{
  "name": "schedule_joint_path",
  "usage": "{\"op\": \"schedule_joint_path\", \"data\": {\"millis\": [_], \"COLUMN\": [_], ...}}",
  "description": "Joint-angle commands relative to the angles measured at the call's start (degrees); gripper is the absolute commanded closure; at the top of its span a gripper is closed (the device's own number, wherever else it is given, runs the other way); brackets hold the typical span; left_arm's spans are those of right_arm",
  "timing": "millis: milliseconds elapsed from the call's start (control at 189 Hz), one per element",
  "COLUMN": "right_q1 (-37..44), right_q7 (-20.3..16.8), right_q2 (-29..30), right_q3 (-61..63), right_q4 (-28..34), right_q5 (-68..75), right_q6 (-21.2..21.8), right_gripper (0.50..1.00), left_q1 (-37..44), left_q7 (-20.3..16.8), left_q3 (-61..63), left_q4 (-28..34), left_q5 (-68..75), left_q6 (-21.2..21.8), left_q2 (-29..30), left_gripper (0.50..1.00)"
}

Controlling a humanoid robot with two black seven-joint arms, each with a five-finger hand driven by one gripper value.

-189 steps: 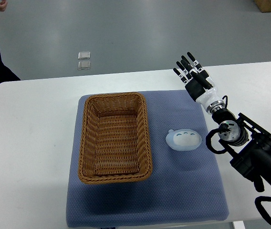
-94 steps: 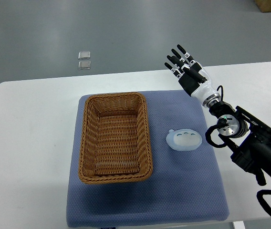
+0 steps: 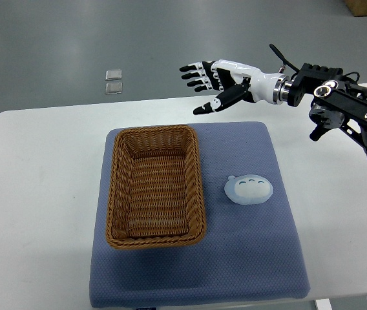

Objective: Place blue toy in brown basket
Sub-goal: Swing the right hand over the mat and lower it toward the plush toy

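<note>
Black-tipped and white-shelled, my right hand (image 3: 212, 81) has swung well away from where it was a few seconds ago: then it pointed up over the far right corner of the blue mat (image 3: 248, 258), and now my forearm lies almost level across the top of the view, reaching leftward past the table's (image 3: 41, 194) far edge. My fingers (image 3: 193, 70) are spread wide and hold nothing, thumb hanging lowest. The pale blue toy (image 3: 249, 190) has not moved; it lies on the mat well below my hand and a little toward my arm's side. The brown wicker basket (image 3: 156, 186) sits below my fingertips and to their left, apart from the toy.
</note>
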Motion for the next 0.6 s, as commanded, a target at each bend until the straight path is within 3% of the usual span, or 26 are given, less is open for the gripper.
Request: {"op": "schedule_joint_path", "data": {"millis": [0,259,477,593], "right_q1": [6.5,18.0,18.1,17.4], "right_q7": [-2.4,-8.3,-11.2,-12.4], "right_q2": [-1.9,-9.0,-20.2,-23.9], "right_q3": [-10.2,-24.6,-24.6,-24.5], "right_q4": [3.3,15.1,28.6,32.8], "right_q5": [-2.9,-6.5,-3.0,1.7], "right_q6": [0.0,0.6,1.0,0.6], "right_gripper": [0.581,0.581,0.581,0.581], "left_q1": [0.0,-0.2,-0.3,-0.4], "left_q7": [0.0,0.2,0.3,0.4], "left_q3": [0.1,0.3,0.4,0.4], "left_q4": [-0.1,-0.5,-0.5,-0.6], "left_q5": [0.1,0.1,0.1,0.1], "left_q6": [-0.2,-0.2,-0.2,-0.2], "left_q2": [0.0,0.0,0.0,0.0], "left_gripper": [0.5,0.5,0.5,0.5]}}
